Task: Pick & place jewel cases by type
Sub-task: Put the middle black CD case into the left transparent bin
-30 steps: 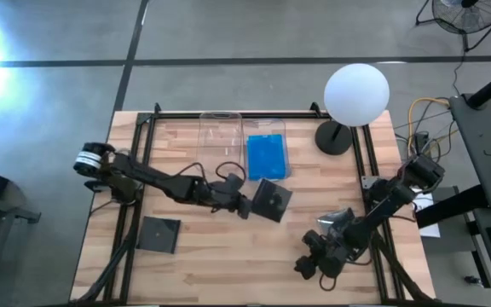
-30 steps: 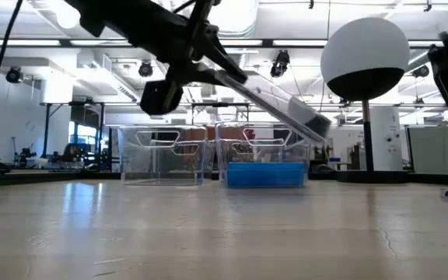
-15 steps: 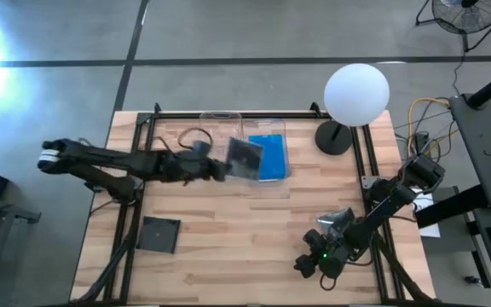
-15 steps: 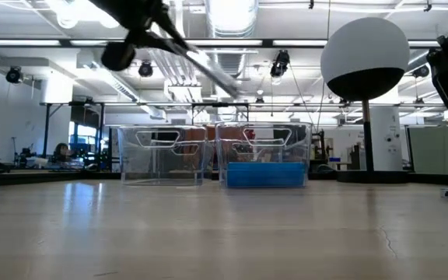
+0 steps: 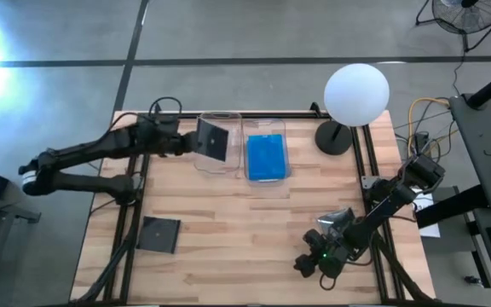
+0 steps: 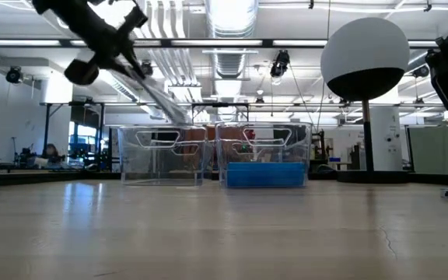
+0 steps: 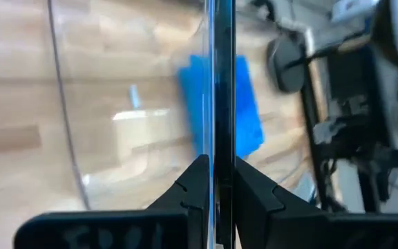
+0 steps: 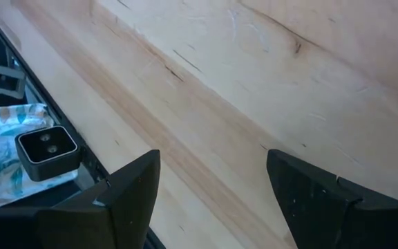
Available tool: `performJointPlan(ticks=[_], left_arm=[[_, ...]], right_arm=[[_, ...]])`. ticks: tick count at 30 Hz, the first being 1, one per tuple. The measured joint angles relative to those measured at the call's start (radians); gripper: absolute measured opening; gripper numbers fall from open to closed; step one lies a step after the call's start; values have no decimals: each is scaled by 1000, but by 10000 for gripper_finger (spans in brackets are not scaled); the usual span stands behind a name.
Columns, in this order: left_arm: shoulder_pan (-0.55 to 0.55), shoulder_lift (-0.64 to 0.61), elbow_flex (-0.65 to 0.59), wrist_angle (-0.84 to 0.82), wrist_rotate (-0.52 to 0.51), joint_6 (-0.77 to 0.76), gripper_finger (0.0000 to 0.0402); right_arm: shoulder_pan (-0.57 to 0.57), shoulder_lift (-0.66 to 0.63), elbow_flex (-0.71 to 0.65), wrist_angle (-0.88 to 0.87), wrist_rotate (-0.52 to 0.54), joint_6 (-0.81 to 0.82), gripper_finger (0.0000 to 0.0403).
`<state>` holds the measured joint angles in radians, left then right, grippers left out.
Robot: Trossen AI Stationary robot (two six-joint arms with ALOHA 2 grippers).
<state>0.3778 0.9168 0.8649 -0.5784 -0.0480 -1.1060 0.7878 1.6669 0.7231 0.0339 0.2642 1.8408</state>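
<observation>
Clamped narrow on the edge of a dark case point(image 5: 213, 139), the left gripper point(image 5: 187, 141) hangs in the air over the empty clear bin point(image 5: 220, 120) at the far side of the table point(image 5: 254, 230). The case sticks out ahead of the fingers point(image 7: 197, 181), tilted, its free end over the bin's opening; in the left wrist view it shows edge-on as a thin strip running straight out from between the two fingers. From the low view the gripper point(image 6: 106, 48) is well above the bin point(image 6: 160, 155), with the case point(image 6: 155, 95) slanting down from it toward the bin's rim.

Just beyond the held case stands a second clear bin point(image 5: 266, 126) touching the first, with blue cases point(image 5: 267, 157) lying flat inside. Well in front of the left gripper, near the table's front left corner, another dark case point(image 5: 158, 234) lies flat on the wood.

Wide apart and holding nothing, the right gripper point(image 5: 312, 265) waits low near the table's front right edge, bare wood between its fingers point(image 8: 133, 187).

A white globe lamp point(image 5: 356, 94) stands at the far right corner.
</observation>
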Motion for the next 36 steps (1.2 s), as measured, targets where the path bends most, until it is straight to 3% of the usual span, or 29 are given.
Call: performJointPlan(ticks=[3, 15, 24, 31, 36], left_arm=[[32, 12, -41, 22, 70, 6, 25], [66, 113, -225, 346, 73, -46, 25], [66, 179, -206, 365, 16, 28, 27], [65, 228, -178, 292, 8, 72, 90], [65, 215, -133, 151, 76, 152, 138]], right_arm=[[-4, 0, 0, 0, -2, 3, 260], [-7, 0, 0, 0, -2, 22, 260], [-7, 0, 0, -2, -2, 26, 260], [-16, 0, 0, -14, -2, 26, 260], [-25, 0, 0, -25, -2, 10, 258]])
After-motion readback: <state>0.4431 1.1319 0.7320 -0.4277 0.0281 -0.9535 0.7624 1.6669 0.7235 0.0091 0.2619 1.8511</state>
